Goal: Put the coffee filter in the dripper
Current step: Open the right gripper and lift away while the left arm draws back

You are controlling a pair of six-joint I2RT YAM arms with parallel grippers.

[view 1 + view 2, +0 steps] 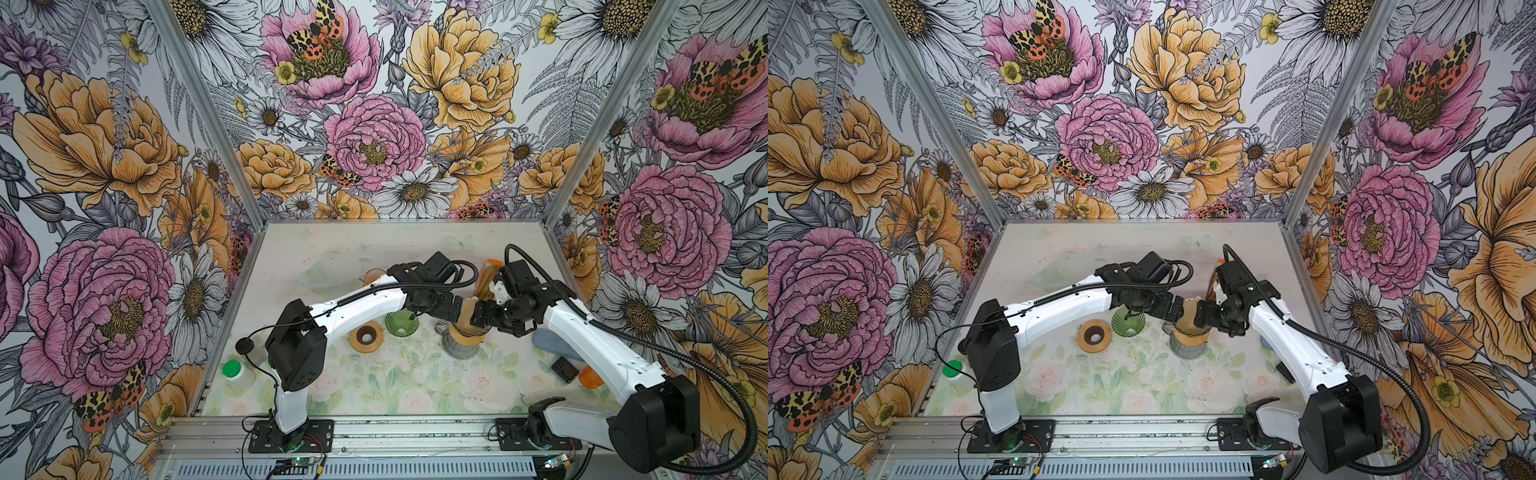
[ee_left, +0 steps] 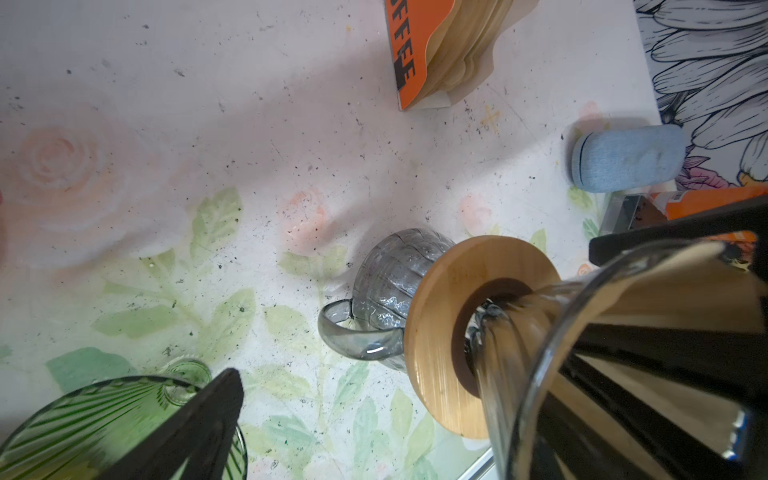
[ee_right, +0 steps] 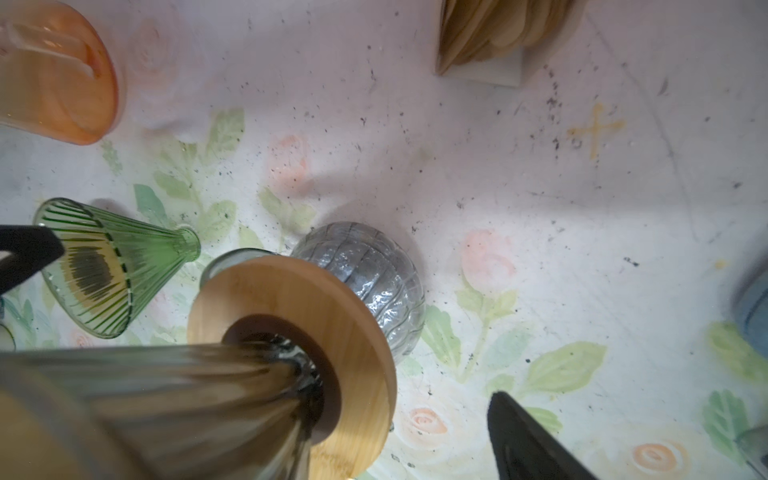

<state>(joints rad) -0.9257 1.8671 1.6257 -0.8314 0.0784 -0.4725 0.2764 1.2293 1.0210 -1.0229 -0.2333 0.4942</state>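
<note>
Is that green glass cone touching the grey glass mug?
Apart. The left wrist view shows bare tablecloth between the green glass cone and the grey glass mug, handle included.

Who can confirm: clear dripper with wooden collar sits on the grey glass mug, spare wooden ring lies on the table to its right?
Wrong side. The spare wooden ring lies on the table to its left, beyond the green dripper; both top views show it. The clear dripper with wooden collar does sit on the grey glass mug.
</note>
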